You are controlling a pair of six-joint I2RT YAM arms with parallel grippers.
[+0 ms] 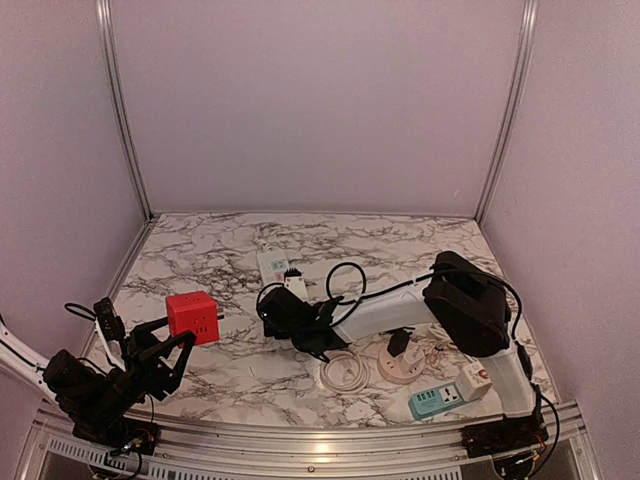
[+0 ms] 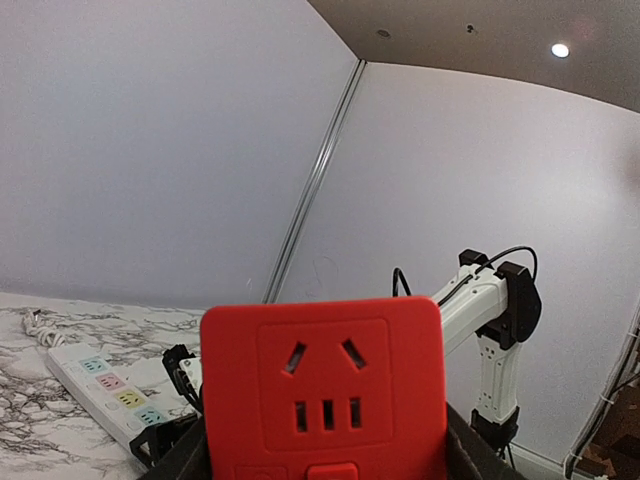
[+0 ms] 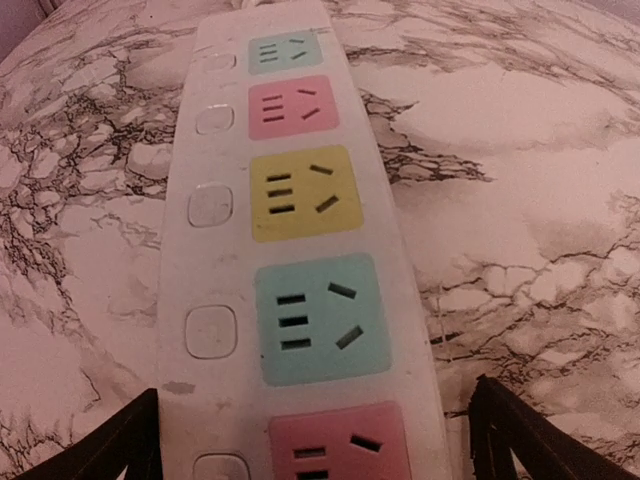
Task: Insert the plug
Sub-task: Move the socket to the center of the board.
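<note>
My left gripper [image 1: 183, 338] is shut on a red cube socket [image 1: 193, 316] and holds it above the table at the front left. In the left wrist view the cube [image 2: 325, 390] fills the space between the jaws, its socket face toward the camera. My right gripper [image 1: 283, 312] is open at mid-table, over the near end of a white power strip [image 1: 275, 266]. In the right wrist view the strip [image 3: 300, 230] with pastel sockets runs between the spread fingers [image 3: 110, 445]. A black plug [image 1: 398, 344] stands on a round white base at the right. The red cube is also a plug.
A coiled white cable [image 1: 343, 373] lies beside the round base [image 1: 402, 367]. A teal adapter [image 1: 434, 401] and a white socket block [image 1: 474, 380] sit at the front right. Black cables [image 1: 345, 280] loop over the right arm. Walls close in the table on three sides.
</note>
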